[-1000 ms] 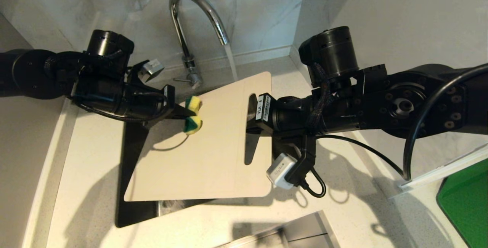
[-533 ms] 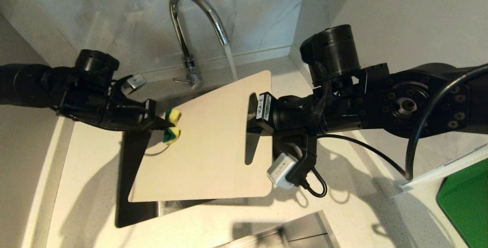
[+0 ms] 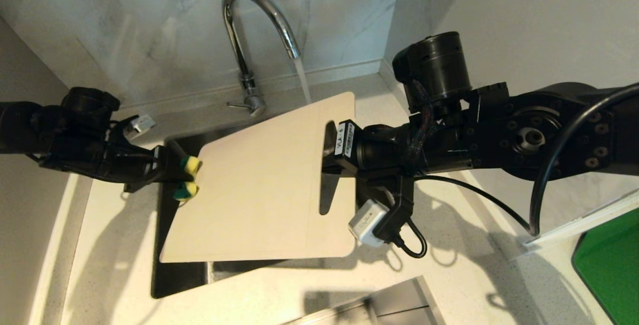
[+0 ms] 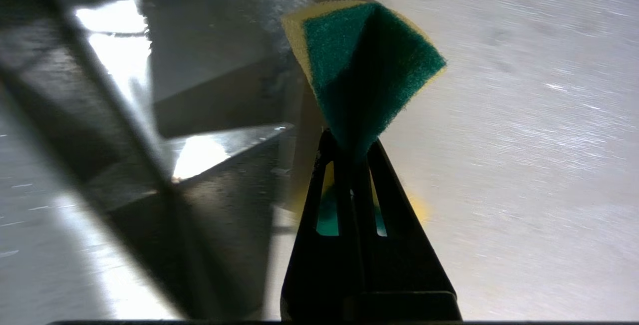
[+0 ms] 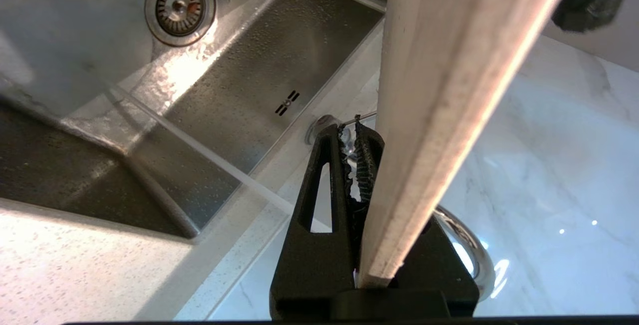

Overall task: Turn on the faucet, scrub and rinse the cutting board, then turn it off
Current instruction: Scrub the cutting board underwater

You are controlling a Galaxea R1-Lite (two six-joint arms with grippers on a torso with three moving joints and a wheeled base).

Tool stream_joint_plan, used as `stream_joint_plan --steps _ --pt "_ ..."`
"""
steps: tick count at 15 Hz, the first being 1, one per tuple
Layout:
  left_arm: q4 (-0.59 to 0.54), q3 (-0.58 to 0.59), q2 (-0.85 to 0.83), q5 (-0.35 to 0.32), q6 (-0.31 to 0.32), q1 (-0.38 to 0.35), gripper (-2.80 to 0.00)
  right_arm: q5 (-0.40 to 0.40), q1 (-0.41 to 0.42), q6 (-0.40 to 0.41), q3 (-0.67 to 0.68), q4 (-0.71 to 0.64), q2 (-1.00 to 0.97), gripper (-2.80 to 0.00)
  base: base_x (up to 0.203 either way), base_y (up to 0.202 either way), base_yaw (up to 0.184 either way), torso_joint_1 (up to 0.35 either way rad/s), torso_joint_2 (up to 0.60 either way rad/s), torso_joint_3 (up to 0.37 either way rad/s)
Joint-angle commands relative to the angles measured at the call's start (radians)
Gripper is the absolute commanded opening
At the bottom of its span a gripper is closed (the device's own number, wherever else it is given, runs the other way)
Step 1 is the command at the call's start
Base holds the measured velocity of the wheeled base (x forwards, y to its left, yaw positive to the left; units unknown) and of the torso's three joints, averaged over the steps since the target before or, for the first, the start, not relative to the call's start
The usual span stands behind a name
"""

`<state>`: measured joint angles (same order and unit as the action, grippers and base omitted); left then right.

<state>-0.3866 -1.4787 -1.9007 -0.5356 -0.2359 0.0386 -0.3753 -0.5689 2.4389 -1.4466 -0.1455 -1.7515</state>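
Note:
The chrome faucet [image 3: 248,25] runs; its stream [image 3: 302,79] falls behind the far edge of the beige cutting board [image 3: 259,190]. The board hangs tilted over the sink [image 3: 177,275]. My right gripper [image 3: 330,158] is shut on the board's slot-handle end; in the right wrist view my right gripper [image 5: 349,135] clamps the board's edge [image 5: 449,90]. My left gripper [image 3: 177,177] is shut on a yellow and green sponge [image 3: 191,165] at the board's left edge. The left wrist view shows the sponge [image 4: 364,60] pinched in my left gripper [image 4: 352,140], beside the board's face [image 4: 524,140].
The faucet's thin side lever [image 3: 238,105] sticks out at its base. The sink drain [image 5: 179,4] lies below the board. Marble walls close the back and right. A bright green flat object [image 3: 609,260] lies on the counter at the far right.
My left gripper has swept the sponge leftward across the board to its left edge. The right arm has held still, and the water keeps running.

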Motion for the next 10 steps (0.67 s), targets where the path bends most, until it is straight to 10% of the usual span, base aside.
stream_joint_plan --steps 1,10 --pt "-0.003 0.0 0.058 -0.002 -0.035 0.067 -2.8 -0.001 0.0 0.015 0.002 -0.002 -0.006 -2.8 0.0 0.0 0.0 0.0 0.0 0.0" --pt "-0.038 -0.045 0.224 0.018 -0.313 0.487 -2.8 0.001 0.003 0.015 0.001 -0.002 -0.012 -2.8 0.0 0.0 0.0 0.0 0.0 0.0"
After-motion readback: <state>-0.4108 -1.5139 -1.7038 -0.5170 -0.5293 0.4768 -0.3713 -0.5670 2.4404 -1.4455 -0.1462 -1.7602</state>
